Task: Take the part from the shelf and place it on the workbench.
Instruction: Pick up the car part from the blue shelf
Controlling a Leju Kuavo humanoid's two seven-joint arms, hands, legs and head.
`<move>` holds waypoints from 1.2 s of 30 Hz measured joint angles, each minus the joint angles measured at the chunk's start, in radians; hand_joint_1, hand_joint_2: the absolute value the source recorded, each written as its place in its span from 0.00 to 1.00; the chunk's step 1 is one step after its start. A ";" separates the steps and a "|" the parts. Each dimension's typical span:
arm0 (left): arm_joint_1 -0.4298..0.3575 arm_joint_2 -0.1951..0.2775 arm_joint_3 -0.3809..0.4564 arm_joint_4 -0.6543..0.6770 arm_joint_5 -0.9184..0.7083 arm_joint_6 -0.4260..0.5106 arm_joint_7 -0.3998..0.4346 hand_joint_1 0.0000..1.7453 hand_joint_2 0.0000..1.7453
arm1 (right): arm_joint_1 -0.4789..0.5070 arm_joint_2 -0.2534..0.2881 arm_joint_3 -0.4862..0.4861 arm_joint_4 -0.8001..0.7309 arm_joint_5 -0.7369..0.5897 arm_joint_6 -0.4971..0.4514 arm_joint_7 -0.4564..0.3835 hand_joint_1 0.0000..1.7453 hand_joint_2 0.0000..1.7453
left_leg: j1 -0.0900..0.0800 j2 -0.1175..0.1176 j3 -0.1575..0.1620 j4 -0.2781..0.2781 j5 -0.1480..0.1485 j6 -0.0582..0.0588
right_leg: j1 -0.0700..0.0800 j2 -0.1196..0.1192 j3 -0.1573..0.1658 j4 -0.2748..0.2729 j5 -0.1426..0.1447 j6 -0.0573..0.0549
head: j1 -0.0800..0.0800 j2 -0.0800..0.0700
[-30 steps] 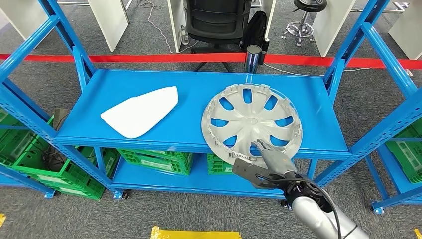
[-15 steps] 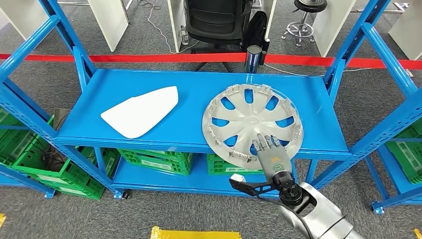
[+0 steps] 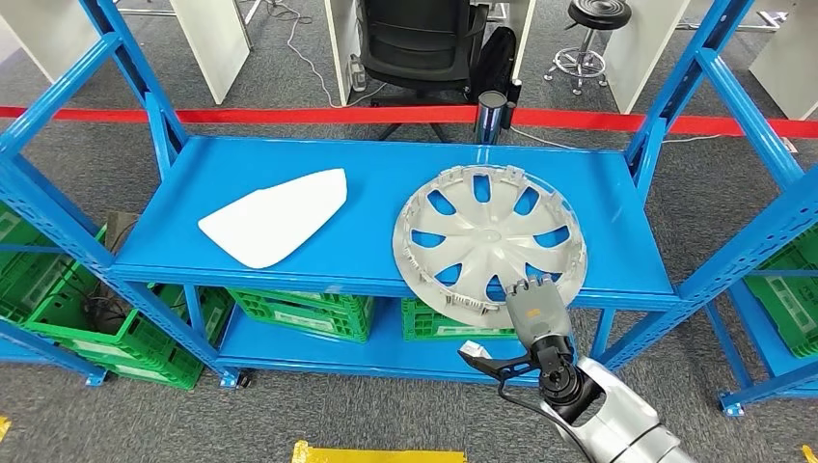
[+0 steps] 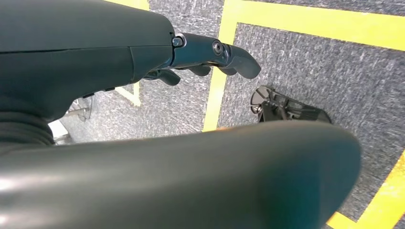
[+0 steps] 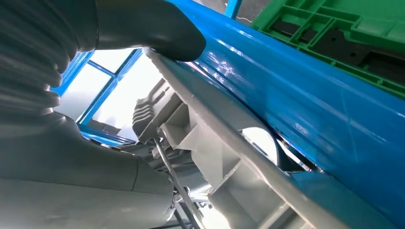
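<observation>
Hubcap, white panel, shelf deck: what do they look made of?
Hubcap: likely moulded plastic with matte silver paint; moulded ribs and clips show on its underside in the right wrist view.
White panel: probably plastic or foam, matte white, smooth and featureless; cannot tell which.
Shelf deck: looks like sheet steel with glossy blue paint; sharp highlights along its front edge.

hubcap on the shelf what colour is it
Silver-grey all over, the blue shelf showing through its cutouts. The hubcap shows best in the head view.
</observation>
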 joint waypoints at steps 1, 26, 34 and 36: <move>0.000 0.001 0.000 0.000 0.000 0.000 -0.002 0.00 0.00 | 0.002 0.001 -0.002 0.002 0.004 -0.011 0.001 1.00 1.00 | 0.000 0.000 0.001 0.000 0.000 0.000 | 0.000 0.000 0.001 0.000 0.000 0.000 | 0.000 0.000; 0.007 0.002 0.004 0.002 0.094 0.049 0.000 0.00 0.00 | 0.094 -0.040 -0.315 -0.536 -0.962 -0.500 0.039 1.00 1.00 | -0.001 0.000 -0.001 0.000 0.000 0.000 | -0.001 0.000 -0.002 -0.001 0.000 0.001 | 0.000 0.000; 0.009 0.002 0.008 0.003 0.107 0.047 -0.005 0.00 0.00 | 0.136 -0.116 -0.403 -0.715 -1.175 -0.535 0.026 1.00 1.00 | -0.001 0.000 -0.003 0.000 -0.001 0.001 | -0.001 0.000 -0.002 -0.002 0.000 0.001 | 0.001 0.000; 0.009 0.002 0.008 0.003 0.108 0.047 -0.005 0.00 0.00 | 0.137 -0.117 -0.404 -0.716 -1.175 -0.535 0.026 1.00 1.00 | -0.001 0.000 -0.003 0.000 -0.001 0.001 | -0.001 0.000 -0.002 -0.002 0.000 0.001 | 0.001 0.000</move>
